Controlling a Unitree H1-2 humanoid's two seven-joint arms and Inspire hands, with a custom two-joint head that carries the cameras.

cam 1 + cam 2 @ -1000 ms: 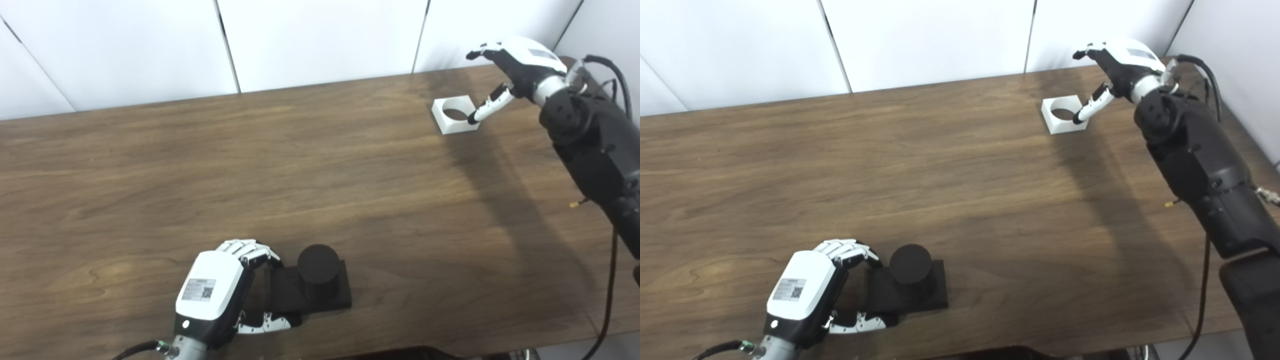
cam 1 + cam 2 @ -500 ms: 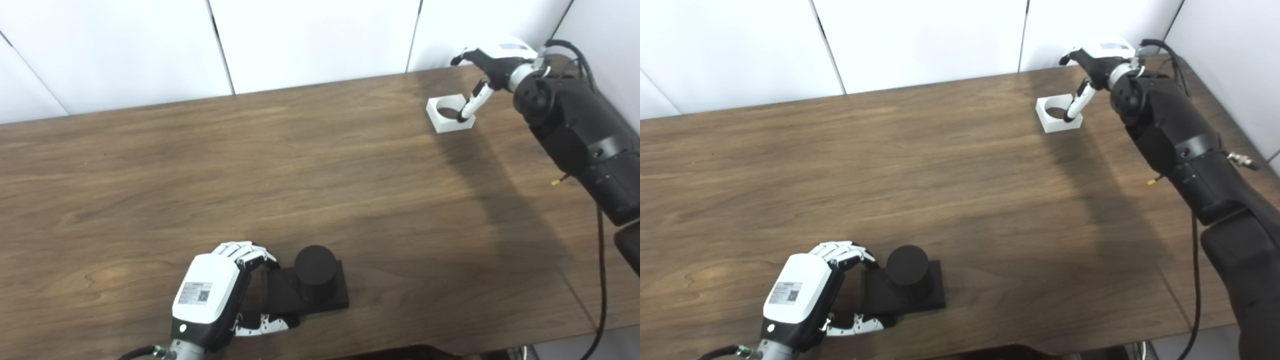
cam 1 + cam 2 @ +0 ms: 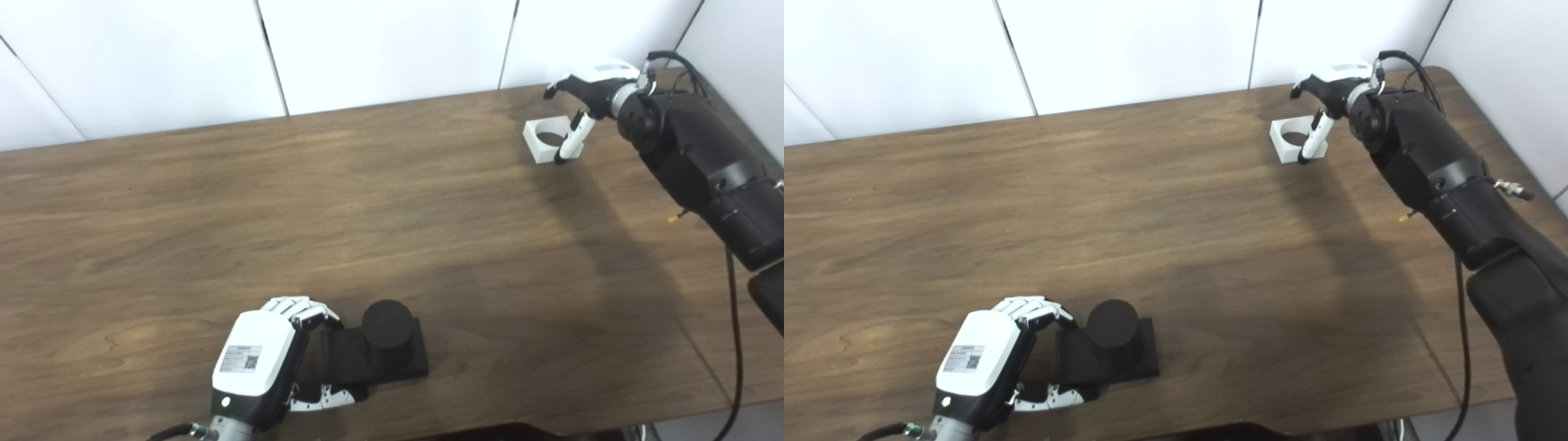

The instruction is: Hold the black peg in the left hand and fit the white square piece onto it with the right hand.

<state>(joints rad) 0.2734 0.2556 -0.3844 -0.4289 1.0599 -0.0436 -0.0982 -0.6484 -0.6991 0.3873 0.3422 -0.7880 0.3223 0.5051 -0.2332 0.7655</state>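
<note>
The right hand is reaching lower over the white square piece at upper right than a moment ago, fingers spread, not yet gripping. That piece is lying flat, hole facing up. At lower left, the left hand is clamping the black peg, standing upright on the surface.

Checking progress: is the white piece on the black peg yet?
No, the white piece sits far across the table from the black peg.
</note>
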